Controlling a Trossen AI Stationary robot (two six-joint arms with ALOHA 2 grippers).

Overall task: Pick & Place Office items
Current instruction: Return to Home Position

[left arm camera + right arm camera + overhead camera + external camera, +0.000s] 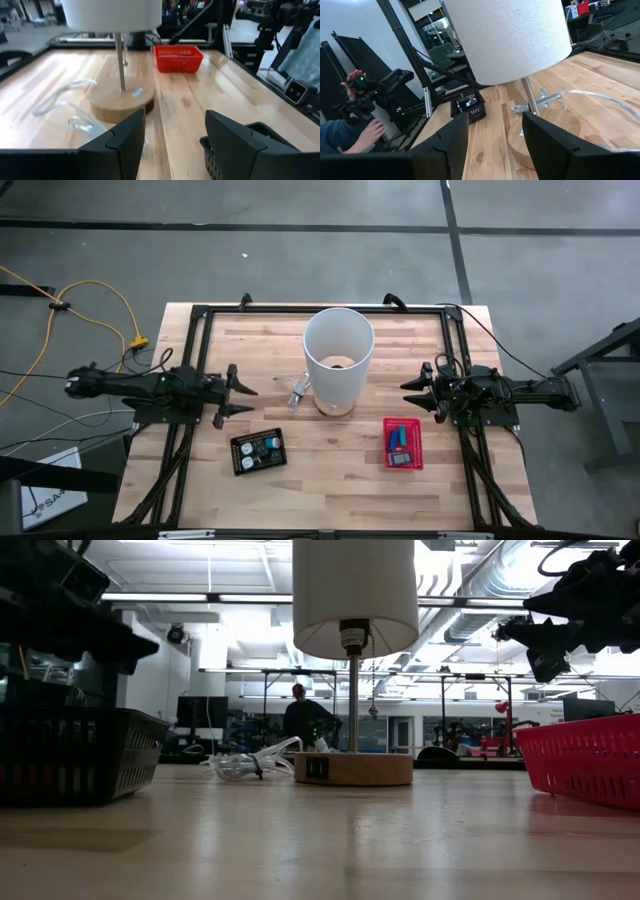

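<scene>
**Both tools released, items resting in baskets**

The left tool hangs near the counter's left edge and the right tool near its right edge. Both have their fingers spread and grasp nothing. A white-shaded lamp stands between them on a wooden base. Blue office items lie in the red mesh basket toward the front right. Dark small pieces with pale faces sit in the black basket toward the front left.

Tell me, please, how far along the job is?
Done: office items lie in the red basket and black basket; only lamp and cable sit loose. In hand: nothing; left gripper and right gripper wait at the table's sides, jaws open. Left: probably nothing but parking.
</scene>
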